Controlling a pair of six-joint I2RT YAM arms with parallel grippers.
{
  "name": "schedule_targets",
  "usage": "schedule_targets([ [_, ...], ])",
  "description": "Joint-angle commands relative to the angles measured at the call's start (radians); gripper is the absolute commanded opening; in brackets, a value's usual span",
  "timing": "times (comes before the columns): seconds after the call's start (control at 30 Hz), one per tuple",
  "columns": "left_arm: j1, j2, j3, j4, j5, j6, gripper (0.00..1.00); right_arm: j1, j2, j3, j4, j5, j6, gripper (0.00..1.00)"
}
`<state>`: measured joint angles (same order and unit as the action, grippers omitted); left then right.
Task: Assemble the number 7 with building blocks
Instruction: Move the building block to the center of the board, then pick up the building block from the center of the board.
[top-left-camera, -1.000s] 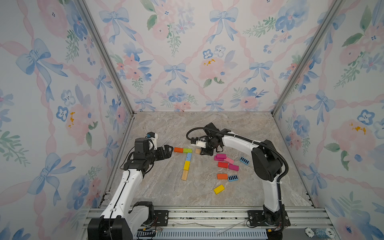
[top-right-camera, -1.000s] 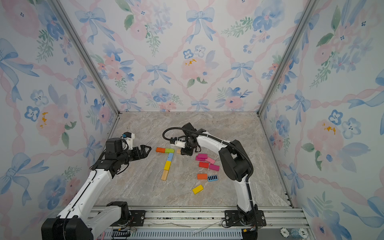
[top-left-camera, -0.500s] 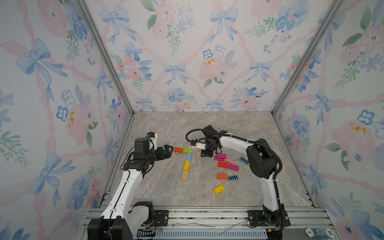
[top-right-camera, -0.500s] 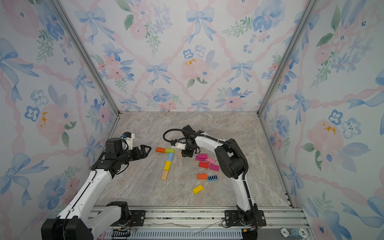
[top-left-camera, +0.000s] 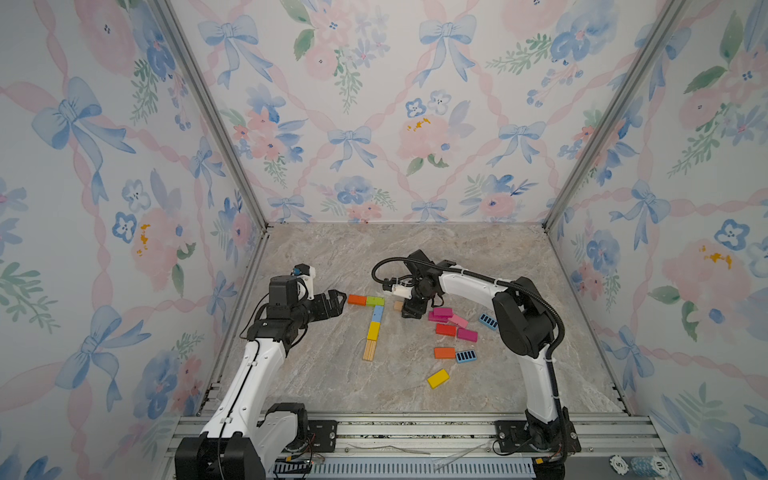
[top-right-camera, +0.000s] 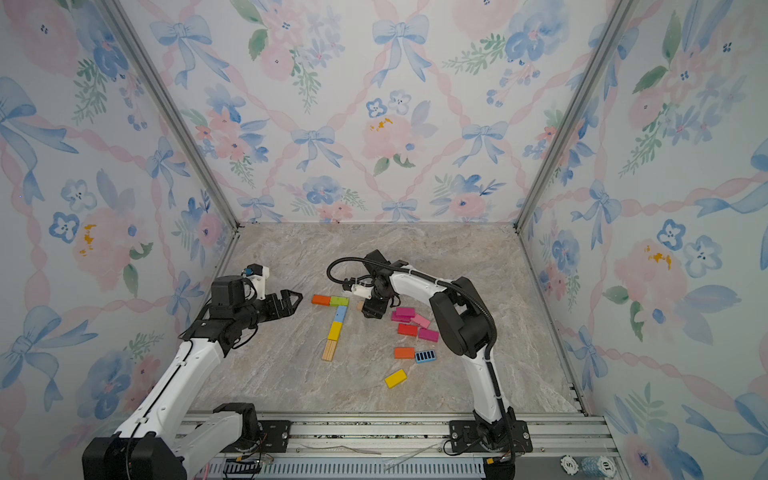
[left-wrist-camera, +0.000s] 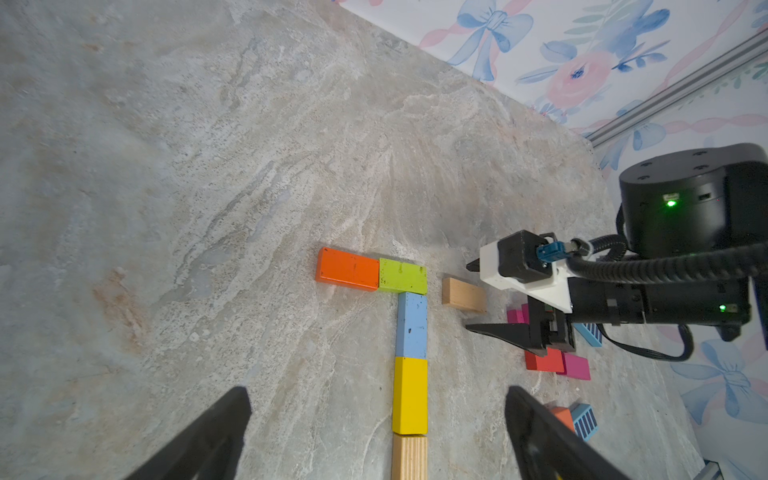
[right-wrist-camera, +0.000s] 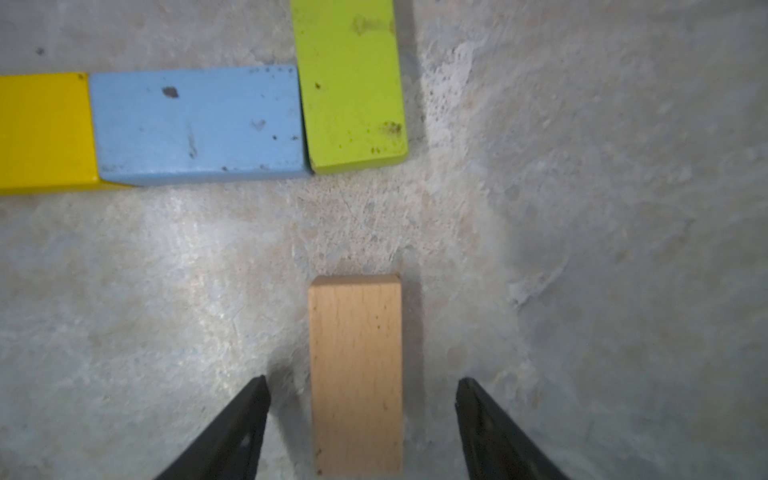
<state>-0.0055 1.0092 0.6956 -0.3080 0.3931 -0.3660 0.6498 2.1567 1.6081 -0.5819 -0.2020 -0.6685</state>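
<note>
Presently: number 7 (top-left-camera: 374, 328) lies on bench (top-left-camera: 415, 395), stem nearest, bar beyond. L hand (left-wrist-camera: 378, 395) wide open, empty, beside bar's end. R hand (right-wrist-camera: 361, 379) part open astride tan block (left-wrist-camera: 462, 294), no grip; block just clear of green block (right-wrist-camera: 351, 83). Risk: jaw nudge shoves it flush, figure reads T.

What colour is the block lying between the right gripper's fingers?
The block is plain tan wood, unpainted; it shows best in the right wrist view.
</note>
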Motion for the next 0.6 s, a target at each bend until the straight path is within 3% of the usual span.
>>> schedule_targets([
  [0.0, 0.005, -0.008, -0.015, 0.014, 0.012, 0.012, 0.98, -0.011, -0.106, -0.033, 0.058, -0.031, 0.035, 0.74],
  [0.13, 0.004, -0.013, -0.016, 0.014, 0.01, 0.012, 0.98, -0.032, -0.287, -0.168, 0.263, -0.06, 0.099, 0.74],
  [0.17, 0.004, -0.015, -0.016, 0.013, 0.01, 0.012, 0.98, -0.04, -0.341, -0.208, 0.321, -0.064, 0.122, 0.78],
  [0.2, 0.004, -0.016, -0.015, 0.014, 0.01, 0.012, 0.98, -0.05, -0.389, -0.245, 0.372, -0.066, 0.153, 0.92],
  [0.23, 0.004, -0.017, -0.016, 0.015, 0.009, 0.012, 0.98, -0.066, -0.44, -0.282, 0.437, -0.061, 0.212, 0.97],
  [0.4, 0.005, -0.015, -0.015, 0.018, 0.013, 0.012, 0.98, -0.195, -0.59, -0.349, 0.565, -0.076, 0.643, 0.97],
  [0.5, 0.006, -0.017, -0.016, 0.018, 0.012, 0.011, 0.98, -0.309, -0.608, -0.323, 0.465, -0.359, 0.641, 0.97],
  [0.57, 0.005, -0.021, -0.016, 0.018, 0.01, 0.012, 0.98, -0.374, -0.613, -0.366, 0.521, -0.484, 0.7, 0.97],
])
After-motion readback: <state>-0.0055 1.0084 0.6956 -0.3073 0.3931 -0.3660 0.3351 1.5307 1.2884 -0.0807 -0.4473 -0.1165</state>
